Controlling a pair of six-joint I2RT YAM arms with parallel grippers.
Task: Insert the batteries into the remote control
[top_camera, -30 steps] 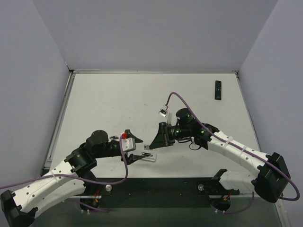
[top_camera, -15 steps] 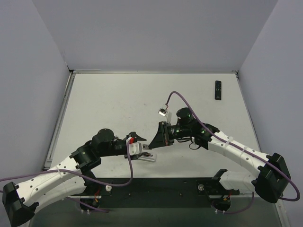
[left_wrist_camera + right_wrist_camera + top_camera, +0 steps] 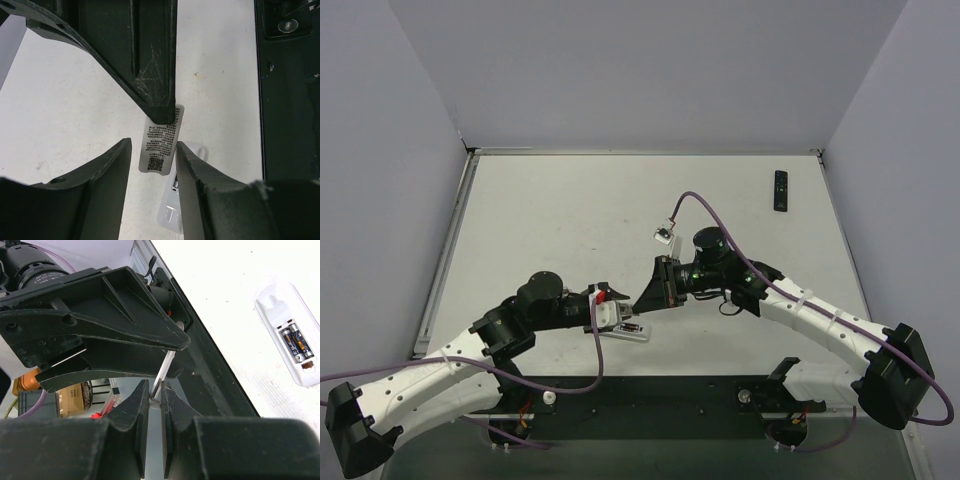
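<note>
The white remote control (image 3: 632,331) lies face down near the table's front edge, with its battery bay open. Two batteries (image 3: 295,342) sit side by side in the bay of the remote control (image 3: 280,315). My right gripper (image 3: 155,392) is shut on a thin white battery cover (image 3: 160,142) with a printed label and holds it high above the remote. My left gripper (image 3: 154,150) straddles that cover. Its right finger is at the cover's edge, and a gap shows on the left side. From above, both grippers (image 3: 620,310) (image 3: 646,297) meet over the remote.
A black remote (image 3: 781,190) lies at the back right near the wall. The black base plate (image 3: 650,395) runs along the front edge, right beside the white remote. Purple cables loop off both arms.
My left gripper has moved right to the cover held by the right gripper, and its jaws have narrowed around it. The right arm has barely moved.
</note>
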